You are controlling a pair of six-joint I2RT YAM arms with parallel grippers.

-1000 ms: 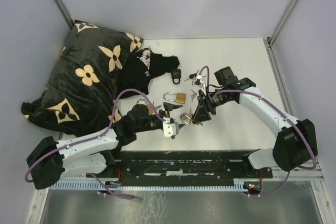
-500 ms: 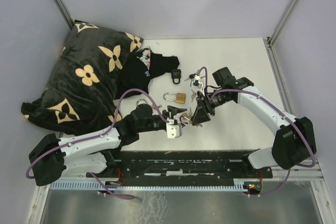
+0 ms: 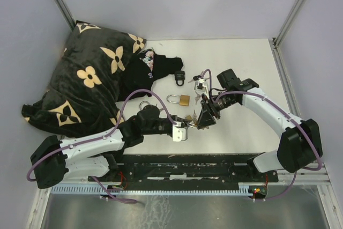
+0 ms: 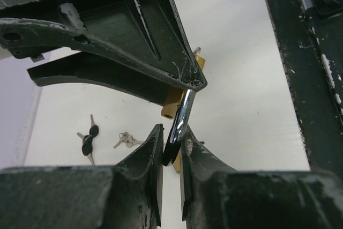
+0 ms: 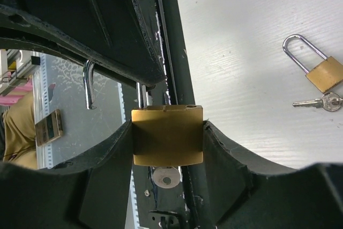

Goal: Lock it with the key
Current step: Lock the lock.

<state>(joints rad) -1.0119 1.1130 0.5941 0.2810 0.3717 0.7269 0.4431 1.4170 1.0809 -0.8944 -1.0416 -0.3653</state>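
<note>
Newly closed, left fingers (image 4: 143, 158) pinch padlock shackle (image 4: 181, 117).

A black plush pillow (image 3: 91, 79) with tan flower motifs fills the ten o'clock corner of the white table (image 3: 246, 63). A dark cloth (image 3: 158, 67) lies against its three o'clock edge. At the cloth's five o'clock sits a small black padlock (image 3: 179, 76). At that one's six o'clock lies a spare brass padlock (image 3: 178, 99), its shackle shut.
</note>
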